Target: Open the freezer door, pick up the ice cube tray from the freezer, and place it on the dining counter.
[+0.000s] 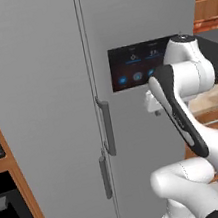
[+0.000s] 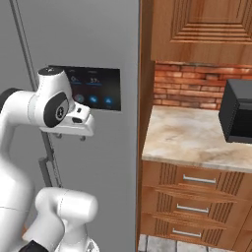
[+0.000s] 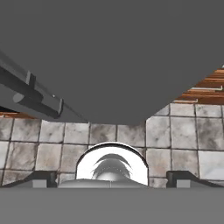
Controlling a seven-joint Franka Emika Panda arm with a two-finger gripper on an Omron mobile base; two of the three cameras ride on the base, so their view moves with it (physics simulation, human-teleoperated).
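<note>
The freezer door [image 1: 37, 93] is the plain grey door on the left, and it is closed. Its vertical bar handle [image 1: 106, 177] sits low, just left of the seam. The neighbouring grey door carries a black display panel [image 1: 134, 66] and its own handle [image 1: 106, 126]. My gripper [image 2: 71, 138] hangs in front of that panel door, right of the seam, pointing down at the floor and touching no handle. In the hand view its fingertips [image 3: 41, 179] stand far apart with nothing between them, so it is open. The ice cube tray is hidden behind the closed door. The dining counter is out of view.
Right of the fridge a wall counter [image 2: 197, 133] with a beige stone top over wooden drawers carries a black microwave [image 2: 238, 118], under a wooden upper cabinet [image 2: 202, 29]. A black oven [image 1: 8, 215] sits in a wooden column at the left. Grey floor tiles [image 3: 183, 131] lie below.
</note>
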